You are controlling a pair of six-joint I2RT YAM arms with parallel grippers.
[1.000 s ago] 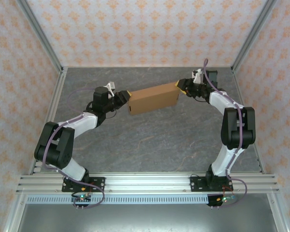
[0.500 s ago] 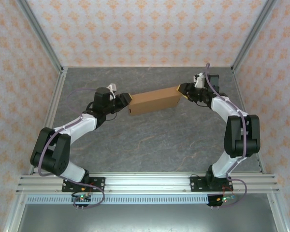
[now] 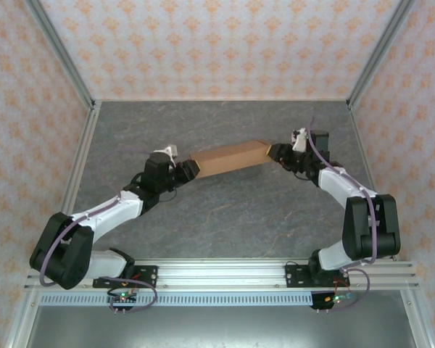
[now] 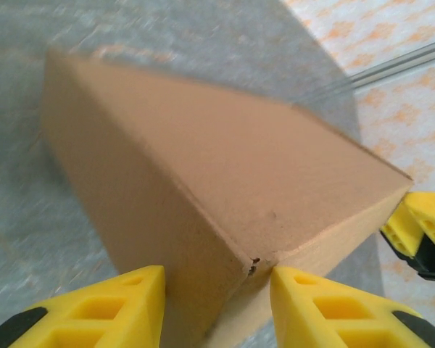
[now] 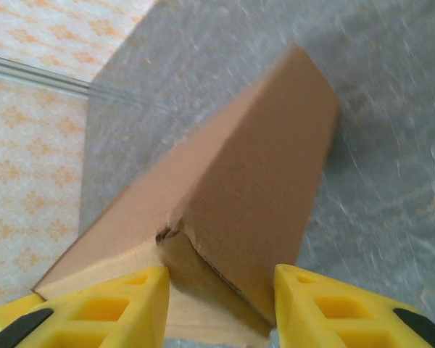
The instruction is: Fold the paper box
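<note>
Out past mid-bench (image 3: pixel 225 217), grey and marbled, the closed paper box (image 3: pixel 228 158) spans between both arms: plain matte brown cardboard, sharp-edged and tilted. The ribbed yellow left fingers (image 4: pixel 94 308) clamp one end, and the right fingers (image 5: pixel 326 304) clamp the other.

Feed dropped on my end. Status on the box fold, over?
Left gripper clamped on the box, left end. Right gripper on right end. Box closed up, tilted between them. Nothing in the way.
</note>
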